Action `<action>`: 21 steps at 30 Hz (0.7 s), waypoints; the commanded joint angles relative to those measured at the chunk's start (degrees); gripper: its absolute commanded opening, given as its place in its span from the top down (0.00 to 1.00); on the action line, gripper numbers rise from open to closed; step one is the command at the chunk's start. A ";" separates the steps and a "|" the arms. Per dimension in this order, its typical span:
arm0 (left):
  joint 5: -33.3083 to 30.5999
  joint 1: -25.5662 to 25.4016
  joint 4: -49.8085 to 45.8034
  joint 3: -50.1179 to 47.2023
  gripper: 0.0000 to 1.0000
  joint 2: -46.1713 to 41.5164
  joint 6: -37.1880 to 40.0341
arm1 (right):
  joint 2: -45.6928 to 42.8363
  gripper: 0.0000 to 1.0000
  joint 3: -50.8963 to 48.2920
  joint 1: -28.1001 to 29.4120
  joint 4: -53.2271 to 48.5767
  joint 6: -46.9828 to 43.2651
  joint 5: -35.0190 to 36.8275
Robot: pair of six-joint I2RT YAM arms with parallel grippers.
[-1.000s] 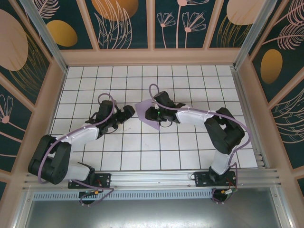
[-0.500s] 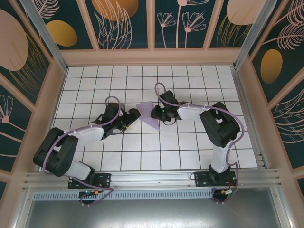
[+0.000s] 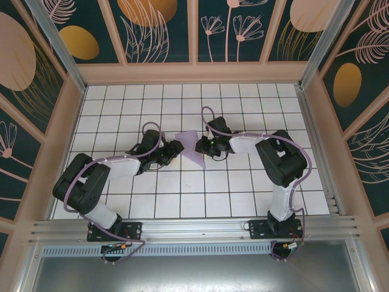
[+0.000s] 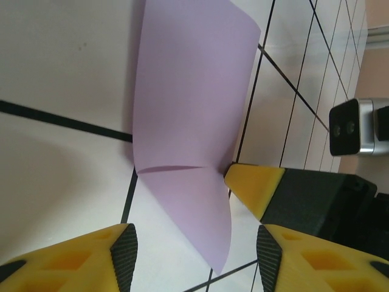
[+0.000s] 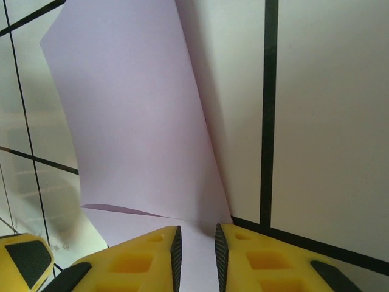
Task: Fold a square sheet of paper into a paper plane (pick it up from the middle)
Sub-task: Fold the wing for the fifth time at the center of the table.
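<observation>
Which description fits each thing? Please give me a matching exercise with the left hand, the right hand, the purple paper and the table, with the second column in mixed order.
Things:
1. left hand
2. right hand
3. purple paper
4. table

Descriptions:
A. white tiles with black lines
B. fingers nearly together, paper between them
C. bent upward, with one crease
D. fingers wide apart

Pairs: 1-D, 2-B, 3-C, 4-A

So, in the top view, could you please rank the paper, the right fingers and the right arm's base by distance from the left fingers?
1. The paper, just right of the left fingers.
2. The right fingers, at the paper's far edge.
3. The right arm's base, toward the view's bottom right.
</observation>
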 commanded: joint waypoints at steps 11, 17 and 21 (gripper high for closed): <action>-0.47 -0.12 2.01 2.95 0.49 5.28 -1.17 | 1.86 0.74 -1.99 -0.99 0.79 -1.25 -1.97; -0.38 -0.17 2.00 4.11 0.50 7.77 -1.46 | 1.78 0.75 -2.37 -1.08 0.98 -1.24 -2.09; 0.13 -0.14 2.23 4.84 0.49 8.85 -1.52 | 1.85 0.75 -2.46 -1.17 1.02 -1.24 -2.24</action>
